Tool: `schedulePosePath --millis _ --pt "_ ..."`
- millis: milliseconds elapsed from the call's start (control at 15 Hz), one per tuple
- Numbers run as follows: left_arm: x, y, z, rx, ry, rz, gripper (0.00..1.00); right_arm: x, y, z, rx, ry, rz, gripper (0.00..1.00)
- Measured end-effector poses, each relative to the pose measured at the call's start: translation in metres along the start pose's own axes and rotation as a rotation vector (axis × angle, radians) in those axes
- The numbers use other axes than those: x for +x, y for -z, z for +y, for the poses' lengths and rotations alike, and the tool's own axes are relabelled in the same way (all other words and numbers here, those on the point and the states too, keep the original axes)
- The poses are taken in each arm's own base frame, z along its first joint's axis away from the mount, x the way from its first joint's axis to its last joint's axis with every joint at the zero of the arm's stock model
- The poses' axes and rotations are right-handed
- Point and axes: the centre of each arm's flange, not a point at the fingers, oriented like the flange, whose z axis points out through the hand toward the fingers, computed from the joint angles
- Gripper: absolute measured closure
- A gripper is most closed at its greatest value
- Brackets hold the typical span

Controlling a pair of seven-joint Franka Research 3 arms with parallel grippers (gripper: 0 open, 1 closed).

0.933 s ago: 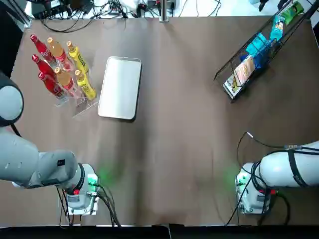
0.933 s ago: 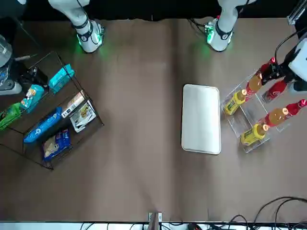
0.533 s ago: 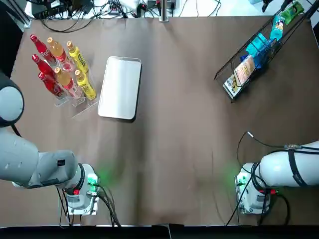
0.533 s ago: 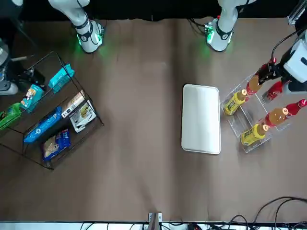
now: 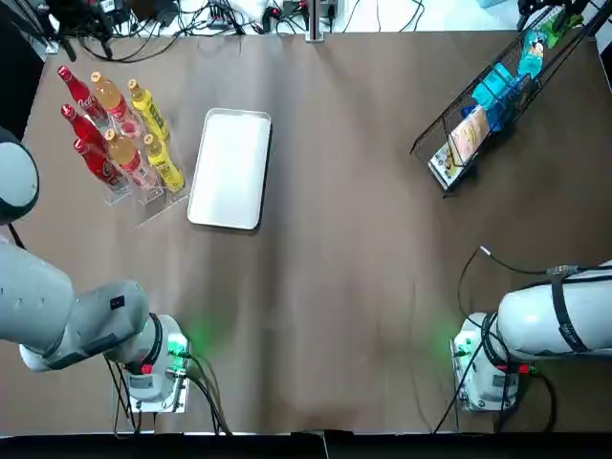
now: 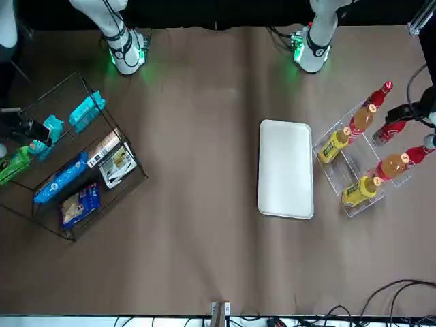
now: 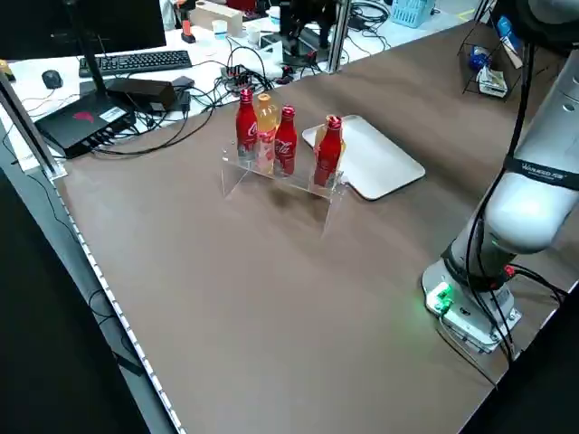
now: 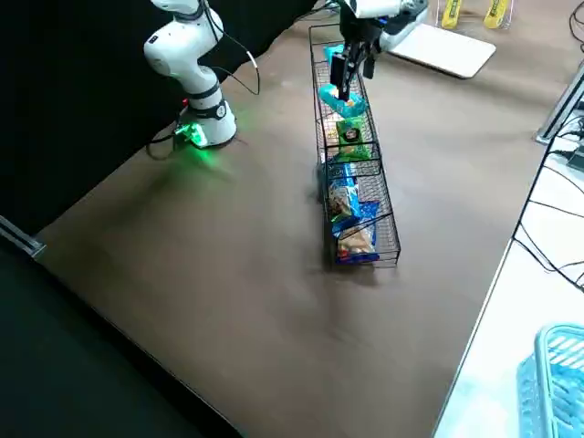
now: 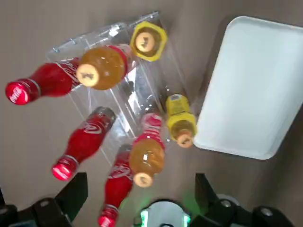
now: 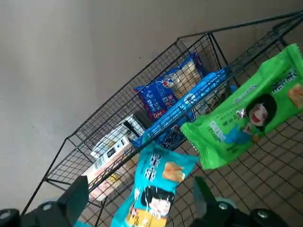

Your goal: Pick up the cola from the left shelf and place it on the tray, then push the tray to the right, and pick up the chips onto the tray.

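Three red cola bottles point(image 5: 77, 125) stand in a clear shelf point(image 5: 143, 196) at the table's left, beside orange and yellow bottles. The white tray point(image 5: 229, 168) lies bare just right of it. My left gripper point(image 9: 139, 184) hangs open high over the shelf, with the colas point(image 9: 80, 144) below it; it shows at the picture's edge in the front view point(image 6: 417, 112). Chips bags point(image 10: 246, 118) sit in the wire rack point(image 5: 478, 115) at the far right. My right gripper point(image 10: 139, 189) is open above the rack, over a cyan bag point(image 10: 151, 189), and holds nothing.
Both arm bases point(image 5: 153, 368) stand at the table's near edge. Cables and a keyboard point(image 7: 136, 61) lie beyond the far edge. Brown tabletop point(image 5: 344, 249) stretches between the tray and the rack.
In the front view my left gripper has drawn back toward the picture's right edge, uncovering the cola bottles. My right gripper has shifted a little along the rack's end.
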Motion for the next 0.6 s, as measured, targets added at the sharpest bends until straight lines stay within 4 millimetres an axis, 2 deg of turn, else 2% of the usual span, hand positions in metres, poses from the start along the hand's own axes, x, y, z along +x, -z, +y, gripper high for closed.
schedulePosePath --millis 67,133,200,400,600 --pt "0.002 -0.008 -0.014 -0.005 -0.021 0.004 0.0 0.002 -0.005 0.001 0.0 -0.001 -0.006 0.03" --pt "0.002 -0.03 -0.036 -0.006 -0.064 0.032 0.0 0.006 -0.013 0.003 -0.001 -0.005 -0.02 0.03" --pt "0.0 -0.041 -0.043 -0.003 -0.082 0.05 0.0 0.007 -0.016 0.004 -0.001 -0.006 -0.025 0.03" --pt "-0.015 -0.071 -0.054 0.016 -0.138 0.093 0.0 0.008 -0.016 0.006 -0.001 0.009 -0.026 0.03" --pt "-0.032 -0.084 -0.066 0.025 -0.152 0.102 0.0 0.007 -0.016 0.009 0.001 0.018 -0.027 0.03"
